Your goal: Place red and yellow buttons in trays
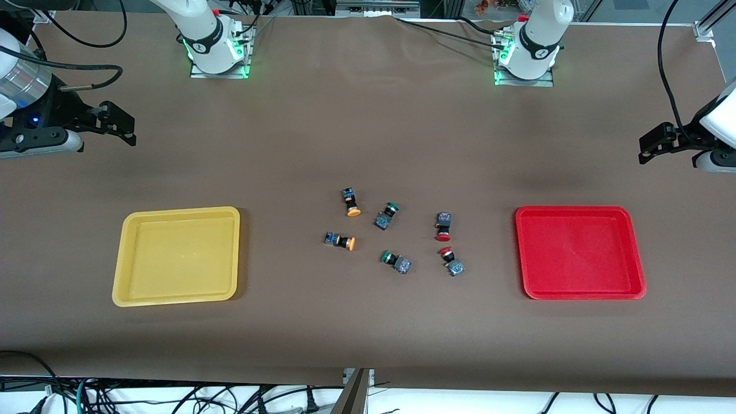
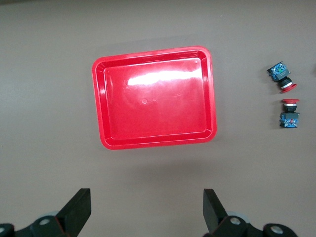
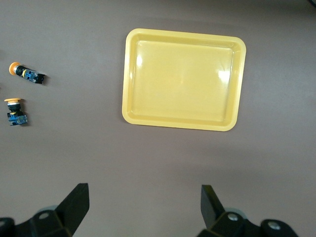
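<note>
Two yellow-capped buttons (image 1: 351, 202) (image 1: 340, 241) and two red-capped buttons (image 1: 443, 226) (image 1: 452, 261) lie on their sides mid-table. The yellow tray (image 1: 175, 211) and the red tray (image 1: 575, 210) are both empty. My right gripper (image 1: 122, 124) is open and empty, high over bare table by the yellow tray (image 3: 182, 33). Its wrist view shows its open gripper (image 3: 144, 205) and both yellow buttons (image 3: 27, 73) (image 3: 16, 112). My left gripper (image 1: 652, 144) is open and empty over bare table by the red tray (image 2: 153, 53). Its wrist view shows its open gripper (image 2: 146, 207) and both red buttons (image 2: 282, 76) (image 2: 290, 114).
Two green-capped buttons (image 1: 387, 215) (image 1: 397, 261) lie between the yellow and red ones. The brown table cover runs between the trays and the arm bases (image 1: 215, 54) (image 1: 526, 60). Cables hang below the table's front edge.
</note>
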### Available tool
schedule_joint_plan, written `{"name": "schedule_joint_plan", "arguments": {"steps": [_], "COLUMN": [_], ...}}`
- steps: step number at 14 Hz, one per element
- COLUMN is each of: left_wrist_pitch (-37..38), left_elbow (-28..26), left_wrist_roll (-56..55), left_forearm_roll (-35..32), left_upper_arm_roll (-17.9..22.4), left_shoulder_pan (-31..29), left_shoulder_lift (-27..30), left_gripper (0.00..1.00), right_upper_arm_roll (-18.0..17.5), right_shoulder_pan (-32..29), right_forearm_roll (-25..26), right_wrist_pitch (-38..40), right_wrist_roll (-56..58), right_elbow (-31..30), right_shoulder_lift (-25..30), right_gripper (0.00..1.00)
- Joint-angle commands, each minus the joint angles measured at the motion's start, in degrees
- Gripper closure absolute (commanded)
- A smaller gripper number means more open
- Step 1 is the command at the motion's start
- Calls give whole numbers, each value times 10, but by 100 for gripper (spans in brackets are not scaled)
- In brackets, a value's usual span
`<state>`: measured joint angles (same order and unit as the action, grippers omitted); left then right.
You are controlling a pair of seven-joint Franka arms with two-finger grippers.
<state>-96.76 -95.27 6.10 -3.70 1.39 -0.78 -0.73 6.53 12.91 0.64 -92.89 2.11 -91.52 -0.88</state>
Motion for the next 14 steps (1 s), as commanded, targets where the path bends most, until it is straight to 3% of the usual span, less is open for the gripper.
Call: {"name": "schedule_joint_plan", "arguments": {"steps": [1,10,14], "left_wrist_pitch": [12,27,33], "left_elbow": [22,21,18], "left_wrist_roll": [11,8,12], "left_forearm_roll": [16,17,12], "left_upper_arm_roll": [4,4,4], "left_shoulder_pan": [3,3,4], "left_shoulder_lift": [-11,-14,-41], "left_gripper": [0,0,0], "right_upper_arm_roll": [-6,-6,-6], "right_shoulder_pan": [3,-3,-1], "right_forearm_roll": [9,2,1], "right_wrist_pitch": [0,-5,1], "right_wrist_roll": [-3,5,6], "right_elbow": [5,28,35], "right_shoulder_lift": [3,-2,-1], "right_gripper": [0,0,0]}}
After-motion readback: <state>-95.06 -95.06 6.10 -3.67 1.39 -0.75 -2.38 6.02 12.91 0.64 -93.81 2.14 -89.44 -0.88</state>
